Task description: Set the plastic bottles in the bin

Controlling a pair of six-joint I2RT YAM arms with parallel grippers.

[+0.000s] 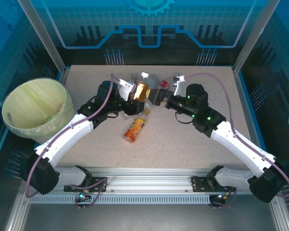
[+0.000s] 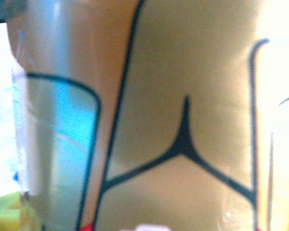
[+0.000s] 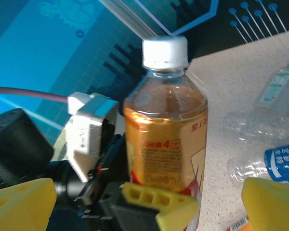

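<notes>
Left gripper (image 1: 136,95) pinching the amber bottle (image 1: 142,89), well apart from the bin (image 1: 12,125); right gripper (image 1: 157,97) spread. Best practice: carry above the bin's rim before release.

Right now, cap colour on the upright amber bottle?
White; the cap shows best in right wrist view.

- In the left wrist view the amber bottle (image 2: 183,96) sits so close that its label is a blur. Its cap and base are cut off by the edges.
- In the right wrist view its base is hidden behind the left gripper's finger (image 3: 156,204).
- The right gripper's fingertips (image 3: 272,202) are cut off at the bottom corners.
- A blue-labelled clear bottle (image 3: 274,166) runs off the right edge.
- From above, what lies in the bin (image 1: 38,103) is too small to tell.
</notes>
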